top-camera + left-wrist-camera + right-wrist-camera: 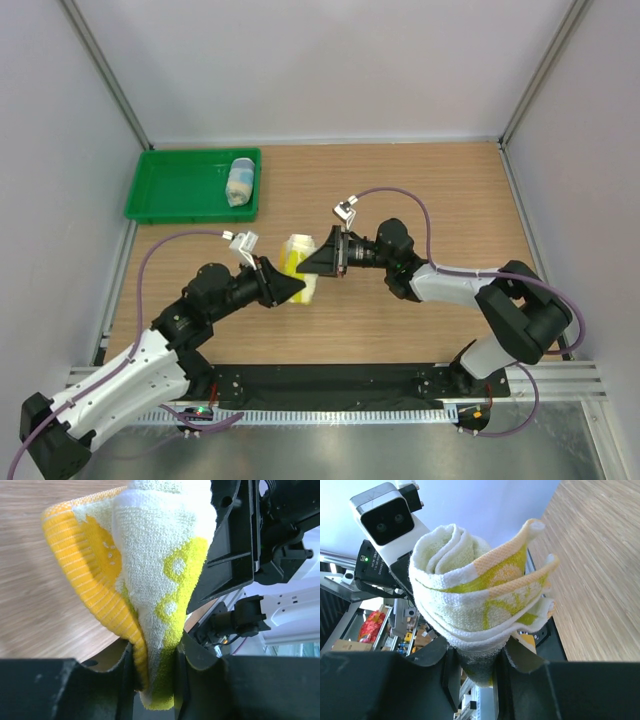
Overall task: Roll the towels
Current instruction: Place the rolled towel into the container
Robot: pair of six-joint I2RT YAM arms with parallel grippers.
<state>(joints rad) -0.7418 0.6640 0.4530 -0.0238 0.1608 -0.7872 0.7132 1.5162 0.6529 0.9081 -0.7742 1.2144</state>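
Note:
The yellow-green and white towel [300,263] with an orange edge is rolled up and held between both arms above the middle of the table. My left gripper [293,288] is shut on its lower end; the left wrist view shows the towel [155,595] pinched between the jaws of the left gripper [155,680]. My right gripper [312,263] is shut on the other side; the right wrist view shows the rolled towel [475,595] clamped in the right gripper [475,672]. The light blue and white towel [240,182] lies rolled in the green tray [180,190].
The green tray stands at the back left of the wooden table [430,200]. Grey walls close in the left, back and right sides. A black rail [330,380] with the arm bases runs along the near edge.

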